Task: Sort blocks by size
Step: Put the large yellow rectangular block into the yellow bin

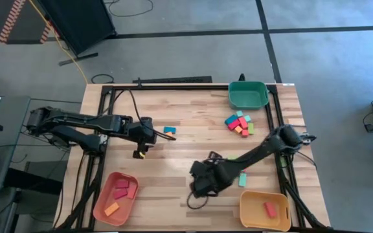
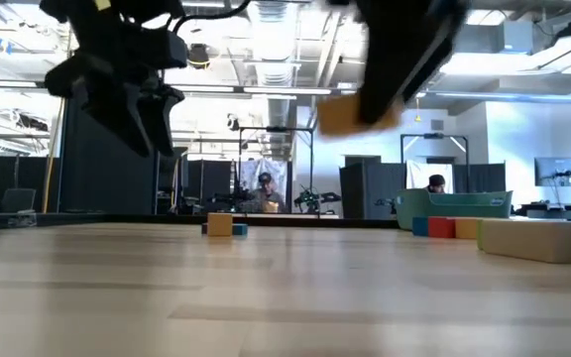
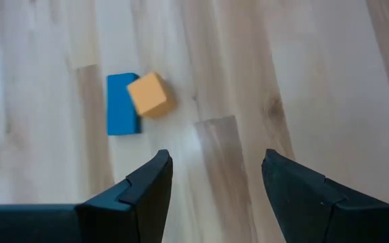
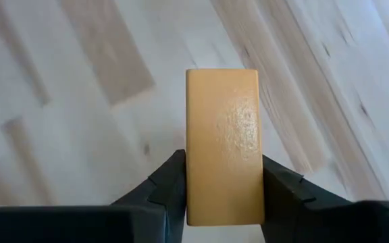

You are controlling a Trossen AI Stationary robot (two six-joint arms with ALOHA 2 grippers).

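Currently clenching the right jaws on an orange bar [image 4: 222, 145], gripping it by its long sides and carrying it clear above the worktop [image 1: 186, 103] near the front middle. Judging the next move as a short swing to one of the front trays, likely the yellow tray [image 1: 254, 218] just beside (already holding a red block [image 1: 270, 209]), or else the salmon tray [image 1: 102, 202]. Doing it well: carrying the bar level, lowering inside the rim before releasing, avoiding the teal block [image 1: 243, 179] lying near. Waiting meanwhile with the left jaws released and empty, hovering near an orange cube [image 3: 151, 94] touching a blue block [image 3: 122, 108]
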